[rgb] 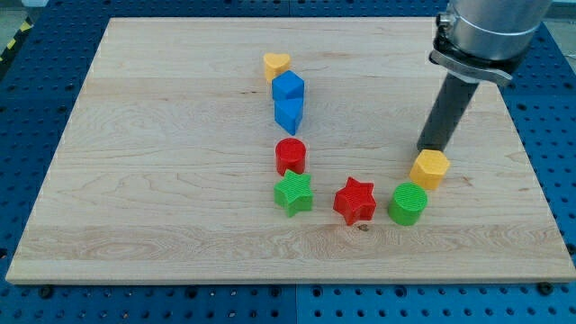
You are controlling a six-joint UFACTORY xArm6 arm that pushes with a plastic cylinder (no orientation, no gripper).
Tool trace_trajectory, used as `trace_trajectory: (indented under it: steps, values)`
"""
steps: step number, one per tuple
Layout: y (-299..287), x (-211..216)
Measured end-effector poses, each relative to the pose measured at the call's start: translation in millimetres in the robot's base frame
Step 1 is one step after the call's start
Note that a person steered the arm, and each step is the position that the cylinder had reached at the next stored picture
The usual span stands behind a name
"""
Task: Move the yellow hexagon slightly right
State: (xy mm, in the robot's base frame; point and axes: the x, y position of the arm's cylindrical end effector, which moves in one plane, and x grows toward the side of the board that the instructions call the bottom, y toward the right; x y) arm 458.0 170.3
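The yellow hexagon [430,168] lies on the wooden board [162,180] at the view's right, just above and right of a green cylinder [408,203]. My tip [433,147] stands right at the hexagon's upper edge, touching or nearly touching it. The dark rod rises toward the view's top right to the arm's grey mount [486,31].
A red star [355,201] and a green star [294,193] lie left of the green cylinder. Above the green star stand a red cylinder [291,156], two blue blocks [289,114] [288,87] and a yellow heart [276,64]. A blue perforated table [553,135] surrounds the board.
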Motion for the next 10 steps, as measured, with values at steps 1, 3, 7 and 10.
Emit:
trace_trajectory:
  steps: [1,3,7,10]
  values:
    - [-2,-4]
    - [-14,34]
    - [-48,51]
    - [-27,51]
